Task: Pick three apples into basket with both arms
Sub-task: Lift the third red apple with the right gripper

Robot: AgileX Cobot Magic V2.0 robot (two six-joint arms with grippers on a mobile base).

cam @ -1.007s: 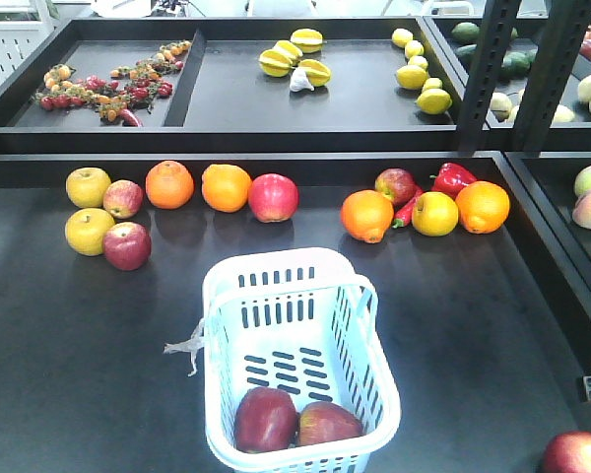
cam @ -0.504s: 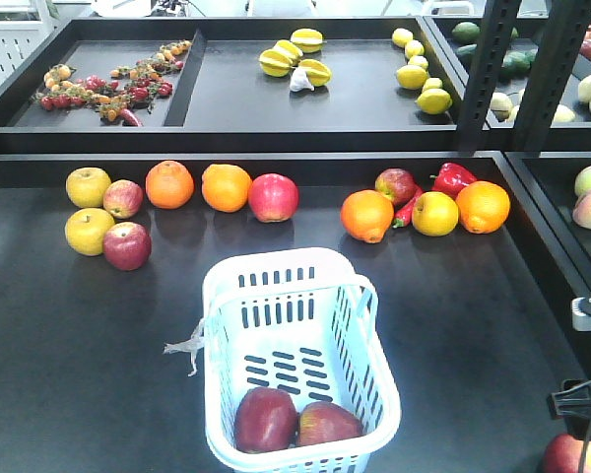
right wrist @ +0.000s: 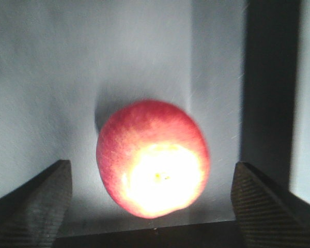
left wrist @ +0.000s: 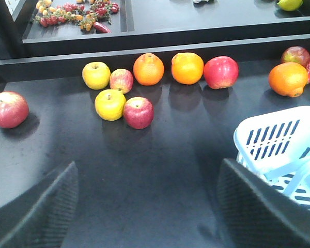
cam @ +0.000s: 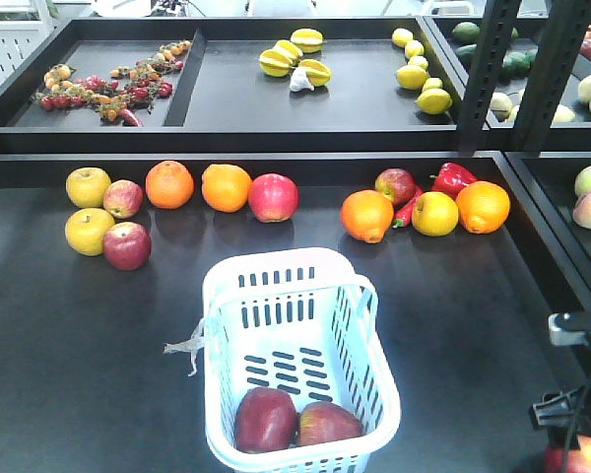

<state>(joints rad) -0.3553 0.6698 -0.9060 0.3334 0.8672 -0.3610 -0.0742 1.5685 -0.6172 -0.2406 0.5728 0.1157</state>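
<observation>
So the basket [cam: 300,365] sat on the dark tabletop [cam: 79,335] with two apples [cam: 266,419] already in its near end, side by side and touching. The third apple [right wrist: 153,157] was off at the near right corner of the tabletop, well apart from the basket. The right gripper [right wrist: 150,206] hung right over it with the jaws spread wide, one finger [right wrist: 33,199] on each side of the apple and neither touching it. In the front view you only got a sliver of that apple at the bottom right edge, with the black arm [cam: 576,384] in front of it.

The left gripper [left wrist: 144,206] was high over bare tabletop to the left of the basket, jaws also wide and holding nothing. Ahead of it were a couple of yellow apples [left wrist: 96,75], two small reddish ones, then two oranges [left wrist: 148,69] and a pink-red apple [left wrist: 220,72] in a row along the back edge. One more red apple [left wrist: 8,109] sat by itself far left.
</observation>
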